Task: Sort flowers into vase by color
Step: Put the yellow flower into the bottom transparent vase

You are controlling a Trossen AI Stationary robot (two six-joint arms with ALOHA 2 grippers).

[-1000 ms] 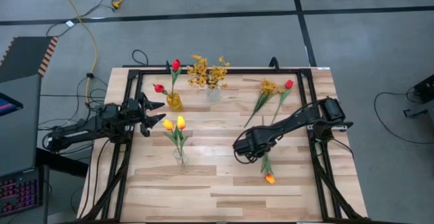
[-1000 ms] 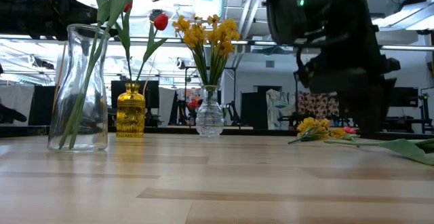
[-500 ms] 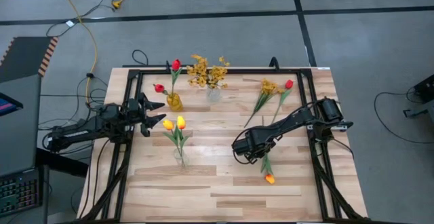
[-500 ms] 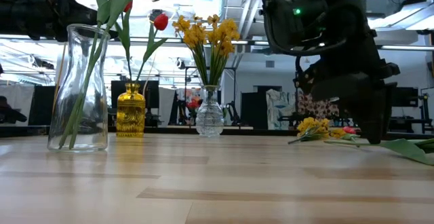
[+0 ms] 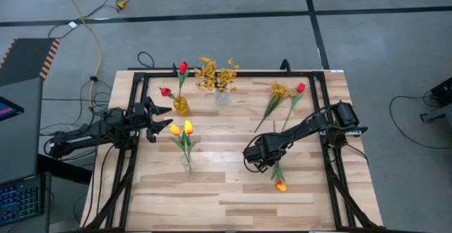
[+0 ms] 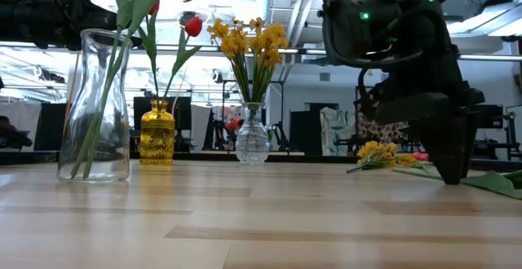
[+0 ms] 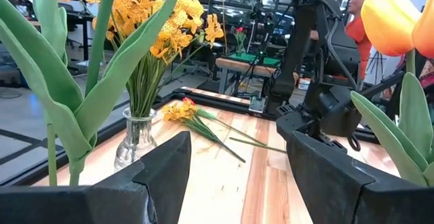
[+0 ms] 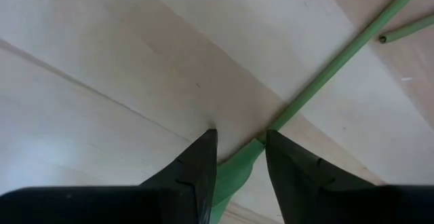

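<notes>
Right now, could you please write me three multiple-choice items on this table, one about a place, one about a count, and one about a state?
1. Where does the yellow-orange tulip outside the vases lie?
A. on the wood by the right gripper
B. in the amber vase
C. on the floor

2. How many vases stand on the table?
A. one
B. three
C. five

3. How does the right gripper stand?
A. raised high and empty
B. down at the wood, fingers astride a green stem
C. inside a vase

Answers: 1 A, the high view shows it flat on the boards beside that gripper. 2 B, an amber vase and two clear ones. 3 B, the right wrist view shows the stem running between its fingers.
</notes>
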